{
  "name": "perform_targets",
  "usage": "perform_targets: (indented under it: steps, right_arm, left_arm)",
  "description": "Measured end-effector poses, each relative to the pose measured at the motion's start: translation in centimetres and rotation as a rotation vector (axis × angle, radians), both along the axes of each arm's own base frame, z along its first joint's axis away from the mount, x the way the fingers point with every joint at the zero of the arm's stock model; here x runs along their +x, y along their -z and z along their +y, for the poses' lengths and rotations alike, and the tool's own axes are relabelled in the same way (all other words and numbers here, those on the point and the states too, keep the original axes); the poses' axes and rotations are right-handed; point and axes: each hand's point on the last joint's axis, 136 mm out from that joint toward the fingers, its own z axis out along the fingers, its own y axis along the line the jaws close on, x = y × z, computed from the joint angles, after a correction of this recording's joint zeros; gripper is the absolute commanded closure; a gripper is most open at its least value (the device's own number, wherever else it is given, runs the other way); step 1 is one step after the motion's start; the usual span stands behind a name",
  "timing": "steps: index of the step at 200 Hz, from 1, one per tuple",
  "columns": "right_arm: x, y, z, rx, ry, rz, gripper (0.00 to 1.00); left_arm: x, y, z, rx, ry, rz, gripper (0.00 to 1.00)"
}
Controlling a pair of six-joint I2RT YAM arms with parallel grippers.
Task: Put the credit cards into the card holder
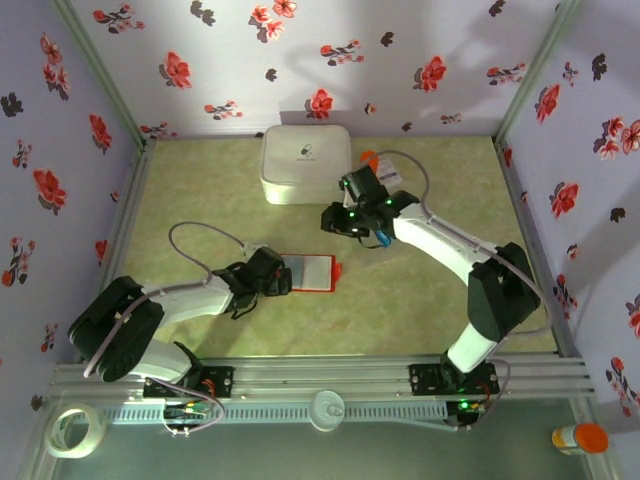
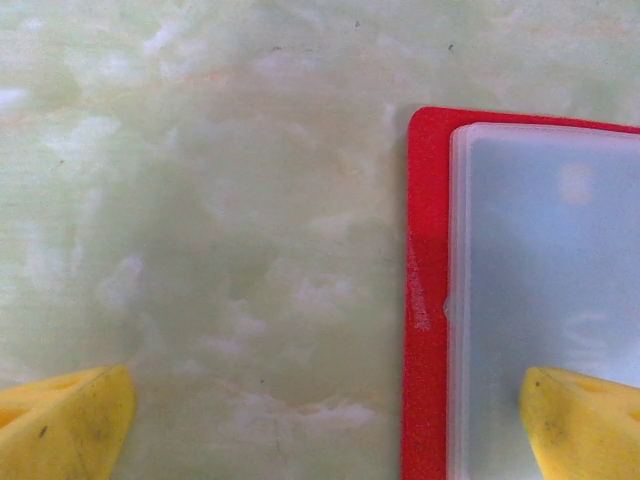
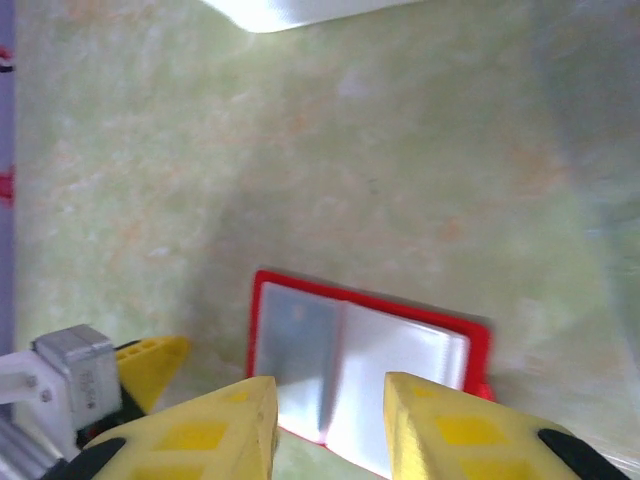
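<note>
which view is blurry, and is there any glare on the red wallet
Right wrist view: soft throughout, the open red folding card holder smeared, the right edge washed out. Left wrist view: crisper, a faint bright patch on its clear plastic pocket. Top external view: even light, soft shadows on the floral back wall.

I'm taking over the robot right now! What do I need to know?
Left tool: wide open and empty, low over the left edge of the card holder, with one finger above its clear pocket.
Right tool: jaws apart, nothing between them, raised over the table just beyond the holder.
Done: the holder lies open and flat between the arms.
Can't tell: whether a pocket already has a card.
Left: get the credit cards into the pockets.
</note>
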Motion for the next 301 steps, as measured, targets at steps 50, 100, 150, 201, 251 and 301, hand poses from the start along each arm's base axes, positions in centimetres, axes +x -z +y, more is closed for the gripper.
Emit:
perform_targets:
  steps: [50,100,150,201,251,301]
  right_arm:
    - [0.9,-1.1,-5.5,-0.252,0.009,-0.043,0.64]
    - [2.5,-1.1,-7.7,-0.449,-0.04,-0.062,0.64]
    - [2.3,2.2,-10.7,-0.636,-0.078,0.018,0.65]
    - [3.0,2.5,-12.4,-0.659,-0.052,0.031,0.66]
    - [3.0,4.2,-12.8,-0.68,-0.059,0.073,0.68]
    - [2.5,5.1,-13.1,-0.687,-0.072,0.098,0.74]
  left_arm:
    - [0.0,0.1,0.0,0.013,-0.005,0.012,0.0]
    - [0.1,0.2,0.0,0.014,-0.013,0.019,0.0]
    - [0.1,0.3,0.1,0.014,-0.024,0.02,0.0]
    - [0.2,0.3,0.1,0.011,-0.034,0.019,0.0]
    - [0.2,0.3,0.1,0.009,-0.036,0.02,0.0]
    - [0.2,0.3,0.1,0.002,-0.049,0.017,0.0]
